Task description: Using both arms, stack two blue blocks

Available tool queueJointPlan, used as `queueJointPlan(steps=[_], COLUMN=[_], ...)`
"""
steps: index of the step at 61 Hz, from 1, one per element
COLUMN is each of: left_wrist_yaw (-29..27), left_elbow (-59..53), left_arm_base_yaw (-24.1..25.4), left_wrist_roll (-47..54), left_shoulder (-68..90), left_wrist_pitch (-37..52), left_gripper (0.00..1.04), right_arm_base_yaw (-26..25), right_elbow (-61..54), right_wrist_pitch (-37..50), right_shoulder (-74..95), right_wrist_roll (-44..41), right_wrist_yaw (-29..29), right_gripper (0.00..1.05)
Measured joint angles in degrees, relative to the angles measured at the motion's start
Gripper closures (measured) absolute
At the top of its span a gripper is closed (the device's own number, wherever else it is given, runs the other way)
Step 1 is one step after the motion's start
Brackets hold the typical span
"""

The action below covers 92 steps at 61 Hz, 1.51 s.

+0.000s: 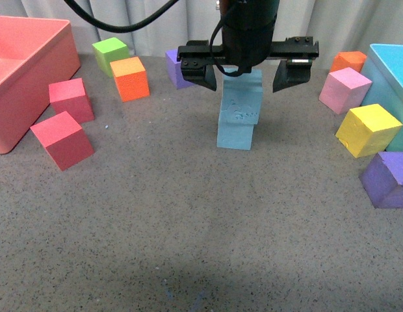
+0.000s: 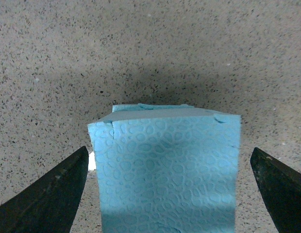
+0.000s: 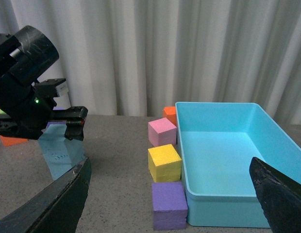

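Blocks stacked mid-table: upper blue block (image 1: 242, 96) atop lower blue block (image 1: 235, 135) (slightly offset). Left gripper (image 1: 249, 73) straddles it, jaws spread, touching nothing. Right gripper (image 3: 170, 194) gapes empty at three o'clock.

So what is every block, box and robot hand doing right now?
Top blue block: resting on the other one, slightly askew.
Bottom blue block: on the table, under the top one.
Left hand: open, fingers either side of the top block, not touching.
Right hand: open, holding nothing.
Blue bin: empty.
Pink bin: inside mostly hidden.
Other cubes, such as the yellow one: loose on the table.
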<state>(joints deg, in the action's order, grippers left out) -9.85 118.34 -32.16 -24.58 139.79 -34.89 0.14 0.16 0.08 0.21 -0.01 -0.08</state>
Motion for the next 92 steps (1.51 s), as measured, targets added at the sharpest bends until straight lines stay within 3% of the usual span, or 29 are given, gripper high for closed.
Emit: queueJointPlan(steps=[17,19,22,24,27,28,31,37,49,75,92], left_wrist_yaw=[0.6,-3.1,-12.8,-15.4,-15.7,-15.2,-14.0,-11.5,-6.4,1.4,4.7], left_elbow=[-12.8,-15.8,-26.4,-34.6,-42.8,-48.6,-57.0,-70.6,-87.9,-107.4,-113.8], left_arm_base_yaw=[1.4,1.4,2.0,2.8,4.0,5.1,7.0,10.7,15.9,23.8,27.0], left_wrist_roll=[0.0,1.7,8.2,12.8,16.4,18.3,20.6,22.5,23.4,24.1,24.1], left_shoulder=[-12.2,-13.8,-17.9,-21.1,-24.2,-26.3,-30.2,-38.1,-48.5,-65.1,-78.5], left_wrist_pitch=[12.2,17.7,36.6,49.0,59.8,70.1,80.3,90.9,95.3,98.3,90.8], left_gripper=[0.07,0.1,0.21,0.28,0.35,0.4,0.49,0.67,1.01,1.01,1.01], right_arm_base_yaw=[0.0,0.0,0.0,0.0,0.0,0.0,0.0,0.0,0.0,0.0,0.0], right_elbow=[0.0,0.0,0.0,0.0,0.0,0.0,0.0,0.0,0.0,0.0,0.0], right_wrist_pitch=[0.0,0.0,0.0,0.0,0.0,0.0,0.0,0.0,0.0,0.0,0.0], right_shoulder=[0.0,0.0,0.0,0.0,0.0,0.0,0.0,0.0,0.0,0.0,0.0], right_wrist_roll=[0.0,0.0,0.0,0.0,0.0,0.0,0.0,0.0,0.0,0.0,0.0], right_wrist_yaw=[0.0,0.0,0.0,0.0,0.0,0.0,0.0,0.1,0.0,0.0,0.0], right_gripper=[0.1,0.1,0.1,0.1,0.1,0.1,0.1,0.1,0.1,0.1,0.1])
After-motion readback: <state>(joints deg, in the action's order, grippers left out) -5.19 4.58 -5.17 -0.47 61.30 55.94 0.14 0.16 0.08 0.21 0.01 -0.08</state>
